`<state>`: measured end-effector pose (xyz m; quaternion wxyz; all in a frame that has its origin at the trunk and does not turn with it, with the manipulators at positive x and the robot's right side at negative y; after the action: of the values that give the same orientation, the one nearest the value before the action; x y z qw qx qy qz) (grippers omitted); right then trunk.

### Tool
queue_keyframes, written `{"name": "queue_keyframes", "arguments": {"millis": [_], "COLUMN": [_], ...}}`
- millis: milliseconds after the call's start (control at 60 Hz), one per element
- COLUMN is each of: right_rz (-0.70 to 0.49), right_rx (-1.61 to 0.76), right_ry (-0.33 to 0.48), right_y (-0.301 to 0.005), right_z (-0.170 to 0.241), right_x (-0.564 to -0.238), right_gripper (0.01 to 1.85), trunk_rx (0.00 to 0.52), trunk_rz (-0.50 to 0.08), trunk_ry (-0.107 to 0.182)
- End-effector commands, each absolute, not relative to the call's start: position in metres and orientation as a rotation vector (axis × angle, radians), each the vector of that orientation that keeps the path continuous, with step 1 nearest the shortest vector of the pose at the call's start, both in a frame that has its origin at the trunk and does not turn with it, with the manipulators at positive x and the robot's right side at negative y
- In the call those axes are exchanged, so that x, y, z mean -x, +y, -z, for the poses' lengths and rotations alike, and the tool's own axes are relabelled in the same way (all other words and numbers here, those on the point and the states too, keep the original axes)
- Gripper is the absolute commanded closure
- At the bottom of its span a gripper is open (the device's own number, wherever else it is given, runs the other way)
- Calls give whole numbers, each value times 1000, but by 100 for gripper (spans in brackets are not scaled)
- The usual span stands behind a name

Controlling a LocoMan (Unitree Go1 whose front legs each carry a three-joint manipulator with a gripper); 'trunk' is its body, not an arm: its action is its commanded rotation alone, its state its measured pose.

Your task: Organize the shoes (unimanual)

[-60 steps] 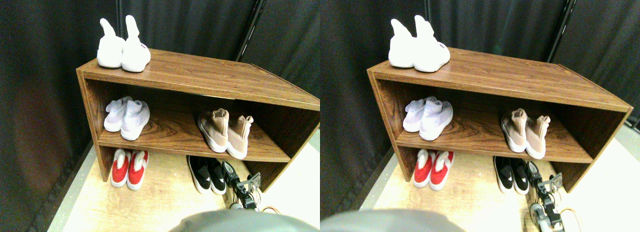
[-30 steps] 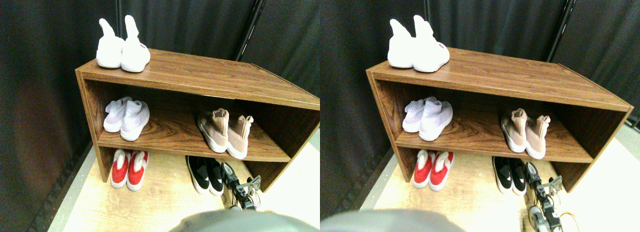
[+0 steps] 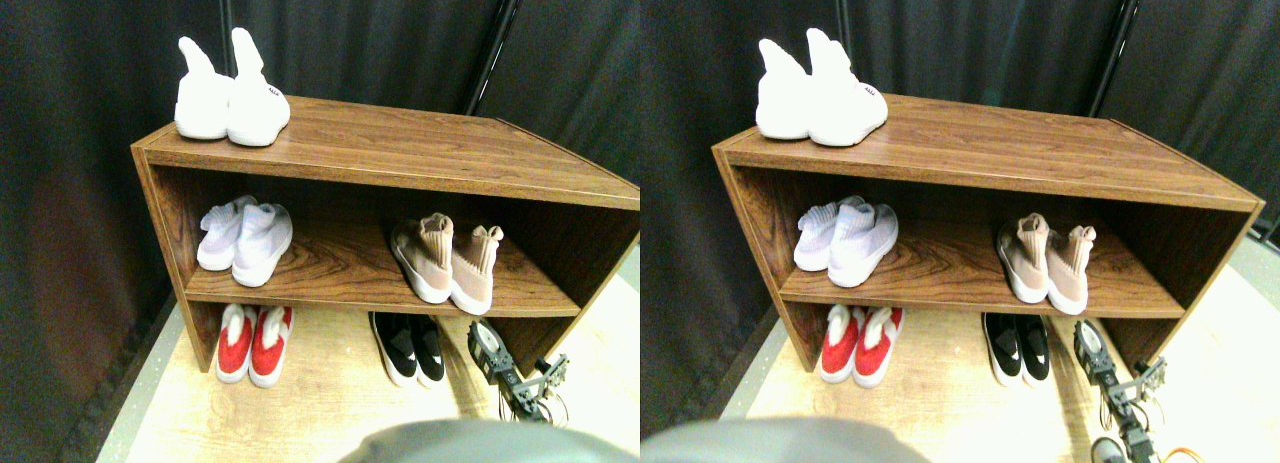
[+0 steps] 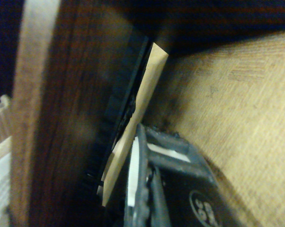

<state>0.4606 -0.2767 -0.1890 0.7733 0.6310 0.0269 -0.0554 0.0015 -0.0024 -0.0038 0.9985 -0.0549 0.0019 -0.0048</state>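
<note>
— Where do the shoes sit right now?

— The tan-beige knit sock sneakers with high ribbed collars and white soles [image 3: 447, 264] stand as a pair on the middle board of the brown wood-grain shoe rack [image 3: 400, 153], toward its right end, heels facing me, the two touching side by side. The low black pair with white marks [image 3: 409, 347] sits on the pale wooden floor [image 3: 320, 403] under that board, almost straight below the tan ones.

— And your claw?

— My right claw [image 3: 548, 375] hangs low over the floor, just right of the black pair and in front of the rack's lower right corner, not touching any shoe. The dark arm behind it slants up toward the rack's underside. Whether the jaws are apart or together, I cannot tell; they are too small and blurred in the wide view, and my wrist camera shows only one dark jaw frame [image 4: 171, 189] close against the rack's brown wood panel [image 4: 62, 109], with light floor planks [image 4: 237, 109] beside it and a pale strip of edge between them.

— What else is on the rack?

— A white high-collared sock pair [image 3: 228, 95] stands on the top board at the left end. A pale lilac-white knit pair [image 3: 245, 241] rests at the left of the middle board, well apart from the tan pair. A red pair with white collars [image 3: 251, 342] sits on the floor below those.
</note>
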Motion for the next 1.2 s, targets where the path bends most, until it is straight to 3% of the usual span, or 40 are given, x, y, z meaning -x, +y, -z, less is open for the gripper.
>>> {"name": "queue_keyframes", "arguments": {"millis": [17,683,867,1200], "right_rz": [59,-197,-232,-273], "right_rx": [-1379,-1322,-1328,-1319], "right_ry": [9,-52,-54,-41], "right_y": [-274,-252,-240,-227], "right_z": [174,112,97,88], "right_x": [-451,-379,-375,-378], "right_gripper": [180,180,180,180], "trunk_rx": [116,93,92,106], "trunk_rz": [12,44,42,28], "trunk_ry": [-19,-105,-125,-132]}}
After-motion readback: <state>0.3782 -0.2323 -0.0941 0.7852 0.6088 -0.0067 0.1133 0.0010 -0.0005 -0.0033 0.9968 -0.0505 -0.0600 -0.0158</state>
